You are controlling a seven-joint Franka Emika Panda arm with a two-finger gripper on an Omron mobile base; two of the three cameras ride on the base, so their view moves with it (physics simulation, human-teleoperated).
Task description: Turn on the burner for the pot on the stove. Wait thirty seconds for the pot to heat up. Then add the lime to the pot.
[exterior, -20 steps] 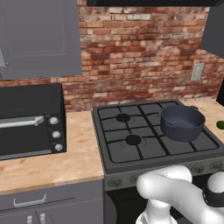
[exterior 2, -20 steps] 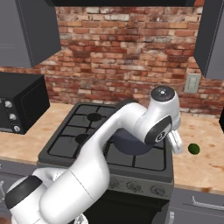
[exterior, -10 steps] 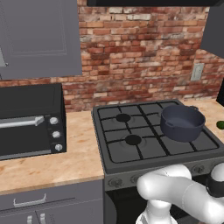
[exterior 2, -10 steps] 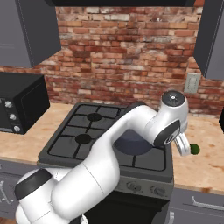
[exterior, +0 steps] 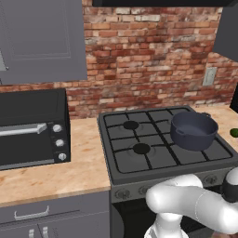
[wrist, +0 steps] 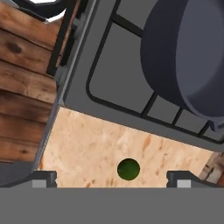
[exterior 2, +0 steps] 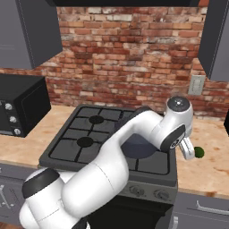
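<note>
1 small round green lime [wrist: 128,169] lies on the counter [wrist: 87,144] beneath the wide-open, empty hand [wrist: 110,178].

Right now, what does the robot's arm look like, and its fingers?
The arm is glossy white, made of thick rounded tube sections with dark grey joints and a round grey cap on top. The fingers are small, dark and blocky.
</note>
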